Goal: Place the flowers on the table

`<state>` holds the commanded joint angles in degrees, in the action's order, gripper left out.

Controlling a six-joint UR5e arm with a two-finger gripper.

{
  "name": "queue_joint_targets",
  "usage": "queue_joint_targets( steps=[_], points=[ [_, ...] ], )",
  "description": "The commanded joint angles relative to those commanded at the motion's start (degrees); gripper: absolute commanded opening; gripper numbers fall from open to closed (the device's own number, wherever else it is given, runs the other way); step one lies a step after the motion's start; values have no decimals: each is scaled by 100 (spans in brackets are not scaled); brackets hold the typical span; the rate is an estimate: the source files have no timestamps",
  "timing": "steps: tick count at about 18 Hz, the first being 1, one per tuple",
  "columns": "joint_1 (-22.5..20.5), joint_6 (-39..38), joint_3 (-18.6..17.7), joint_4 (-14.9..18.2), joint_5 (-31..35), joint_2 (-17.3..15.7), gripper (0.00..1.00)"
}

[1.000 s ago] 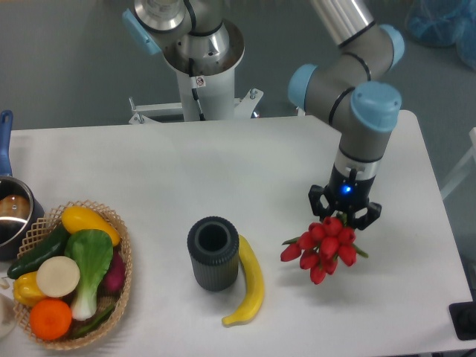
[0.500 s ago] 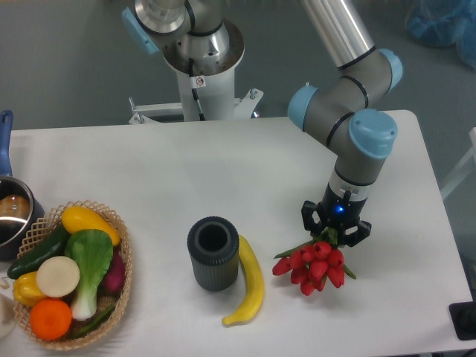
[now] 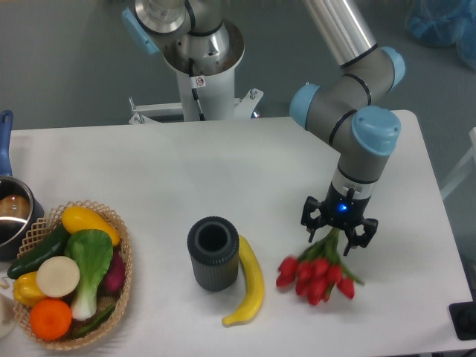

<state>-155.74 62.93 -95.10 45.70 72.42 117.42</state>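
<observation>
One bunch of flowers [image 3: 316,274] is dropping toward the front right of the table [image 3: 223,171], red buds toward the near edge and green stems running back up between my fingers. My claw [image 3: 338,229] sits just behind the buds with its fingers spread around the stems; whether they touch the stems I cannot tell. Left of the flowers a yellow banana [image 3: 250,282] lies just beside a dark ribbed cup [image 3: 213,253], which stands upright. At the near left a wicker basket [image 3: 119,286] holds vegetables and fruit. Farther back on the left edge sits a pot with a blue handle [image 3: 6,201]. Beyond the far edge stands my white base [image 3: 197,56].
</observation>
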Motion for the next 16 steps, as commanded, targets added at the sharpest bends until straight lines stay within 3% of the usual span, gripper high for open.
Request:
queue_joint_targets(
  steps=[3, 6, 9, 16],
  points=[
    [-114, 17, -17, 0, 35, -157, 100],
    [-500, -26, 70, 9, -17, -509, 100],
    [-895, -298, 219, 9, -61, -589, 100],
    [-1695, 385, 317, 201, -123, -1274, 100]
  ],
)
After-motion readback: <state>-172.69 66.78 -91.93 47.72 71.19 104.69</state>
